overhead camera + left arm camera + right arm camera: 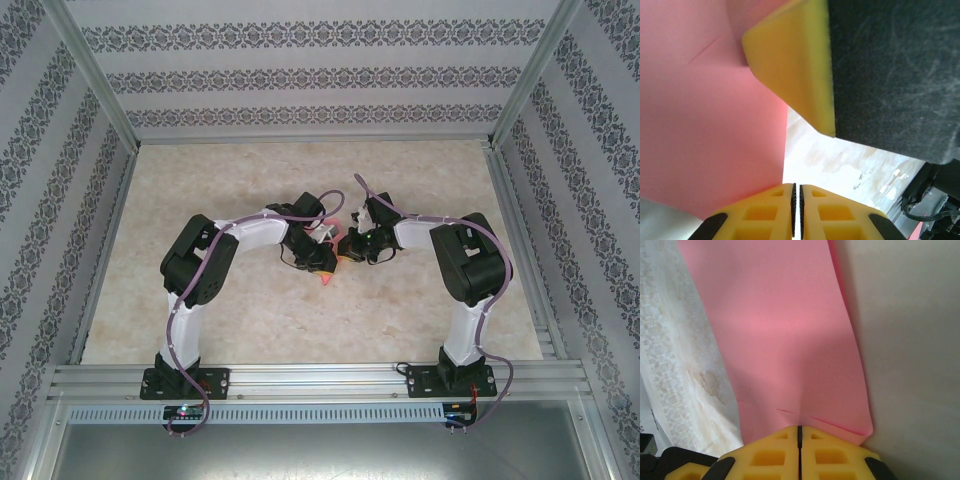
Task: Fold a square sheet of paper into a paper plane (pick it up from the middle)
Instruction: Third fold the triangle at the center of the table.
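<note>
The pink sheet of paper [328, 279] is held up off the middle of the table between both grippers, with creases across it. In the right wrist view the paper [785, 340] runs straight into my right gripper [800, 432], which is shut on its near edge. My right gripper [346, 250] is close beside the left gripper [327, 262]. In the left wrist view the paper [710, 115] hangs to the left of my left gripper [797, 195], whose jaws are slightly open with no paper showing in the gap. The right gripper's yellow finger [795, 65] is close above.
The marbled tabletop [250, 180] spreads all round the arms. Metal frame rails [310, 378] run along the near edge, and patterned walls [300, 75] enclose the back and sides.
</note>
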